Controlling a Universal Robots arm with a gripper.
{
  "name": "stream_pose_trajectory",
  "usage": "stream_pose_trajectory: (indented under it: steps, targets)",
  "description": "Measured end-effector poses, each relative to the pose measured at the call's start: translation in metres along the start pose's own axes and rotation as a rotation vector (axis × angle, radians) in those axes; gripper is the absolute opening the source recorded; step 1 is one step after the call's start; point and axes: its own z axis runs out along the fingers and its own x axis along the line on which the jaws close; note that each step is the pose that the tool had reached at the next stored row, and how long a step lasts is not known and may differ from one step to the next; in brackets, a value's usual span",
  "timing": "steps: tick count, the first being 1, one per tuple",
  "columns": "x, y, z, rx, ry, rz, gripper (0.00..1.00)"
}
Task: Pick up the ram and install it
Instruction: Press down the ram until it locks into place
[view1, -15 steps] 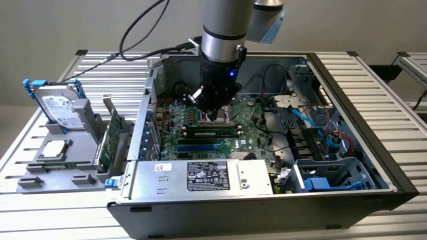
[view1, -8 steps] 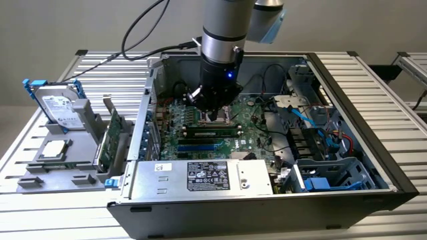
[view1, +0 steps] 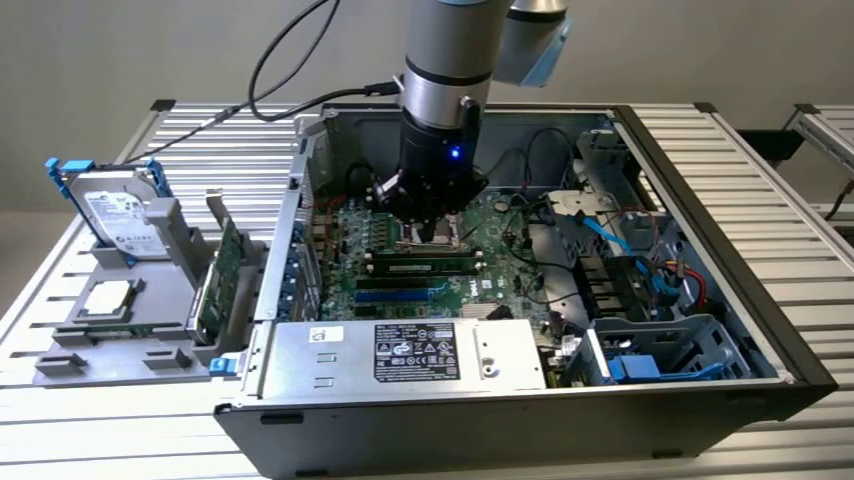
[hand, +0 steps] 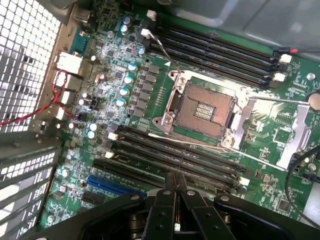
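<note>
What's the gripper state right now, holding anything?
Gripper: shut, fingers together with nothing visible between them, hovering over the motherboard near the CPU socket.

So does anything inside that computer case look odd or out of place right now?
The processor socket sits open and bare, its metal lid flipped aside. Nothing looks spilled or broken. The shut pincer hangs above the memory slots.

The open computer case (view1: 694, 330) lies on the worktop (view1: 747, 150). Inside it, the end effector (view1: 430, 228) hangs over the CPU socket (hand: 205, 111). The ram (view1: 424, 264) sits in a slot at 6 o'clock of the socket, the power supply (view1: 400, 355) beyond it. The hard drive (view1: 114, 215) stands at 9 o'clock, outside the case.
</note>
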Motion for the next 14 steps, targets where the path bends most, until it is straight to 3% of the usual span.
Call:
stream_pose_trajectory:
  steps: [14]
  targets:
    - [-0.0001,-0.0002,0.0034,-0.0072,-0.0136,0.209,0.11]
